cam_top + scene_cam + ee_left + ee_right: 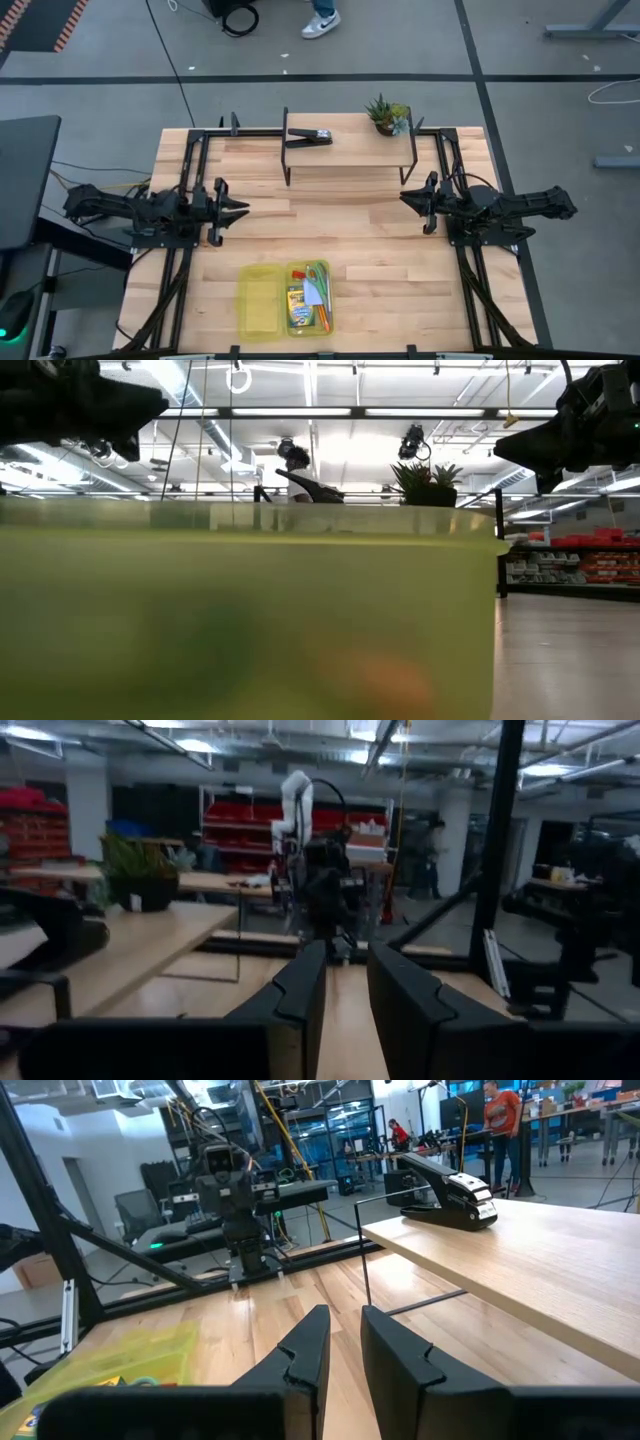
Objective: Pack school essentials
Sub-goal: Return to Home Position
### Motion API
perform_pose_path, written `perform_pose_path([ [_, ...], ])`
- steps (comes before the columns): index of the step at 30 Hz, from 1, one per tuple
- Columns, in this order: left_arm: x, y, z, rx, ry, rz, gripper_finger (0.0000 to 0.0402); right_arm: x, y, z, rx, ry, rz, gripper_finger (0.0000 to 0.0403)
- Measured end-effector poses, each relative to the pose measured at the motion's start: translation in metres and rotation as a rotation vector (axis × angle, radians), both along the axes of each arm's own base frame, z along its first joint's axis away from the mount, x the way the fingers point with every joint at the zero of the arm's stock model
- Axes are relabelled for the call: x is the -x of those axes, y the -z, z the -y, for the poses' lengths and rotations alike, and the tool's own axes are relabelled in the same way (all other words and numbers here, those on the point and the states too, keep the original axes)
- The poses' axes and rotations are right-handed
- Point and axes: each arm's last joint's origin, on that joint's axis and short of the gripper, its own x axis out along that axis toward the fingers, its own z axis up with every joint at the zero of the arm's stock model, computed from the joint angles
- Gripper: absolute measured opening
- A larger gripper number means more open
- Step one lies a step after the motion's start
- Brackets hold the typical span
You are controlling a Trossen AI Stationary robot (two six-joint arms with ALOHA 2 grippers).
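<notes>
A yellow-green see-through box (310, 298) lies open at the table's near edge, its lid (258, 302) flat beside it on the left. Inside lie a crayon box (297, 300), a pale block (315, 293), green-handled scissors (318, 271) and an orange pencil (326, 310). The box wall (250, 620) fills the low view. My left gripper (243, 210) hovers level at the table's left side, my right gripper (405, 197) at its right side. Both are far from the box. Each shows a narrow gap between its fingers (346, 955) (345, 1320), with nothing in it.
A raised wooden shelf (350, 152) on black legs stands at the far middle. It carries a black clip-like tool (310, 137) and a small potted plant (387, 115). Bare tabletop lies between the two grippers. A person's shoe (321, 22) shows on the floor beyond the table.
</notes>
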Motion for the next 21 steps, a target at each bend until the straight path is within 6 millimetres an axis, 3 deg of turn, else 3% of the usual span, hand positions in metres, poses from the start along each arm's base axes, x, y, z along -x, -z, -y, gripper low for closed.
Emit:
perform_pose_path([
  [5, 0.002, 0.006, 0.001, -0.020, 0.007, -0.060, 0.0091, 0.000, 0.000, 0.000, 0.000, 0.000, 0.000, 0.0068],
  [13, 0.015, -0.004, -0.001, 0.002, 0.008, 0.066, 0.0083, 0.000, 0.000, 0.000, 0.000, 0.000, -0.002, 0.0068],
  [21, 0.014, -0.003, -0.001, 0.001, 0.008, 0.060, 0.0090, 0.000, 0.000, 0.000, 0.001, 0.000, -0.004, 0.0068],
])
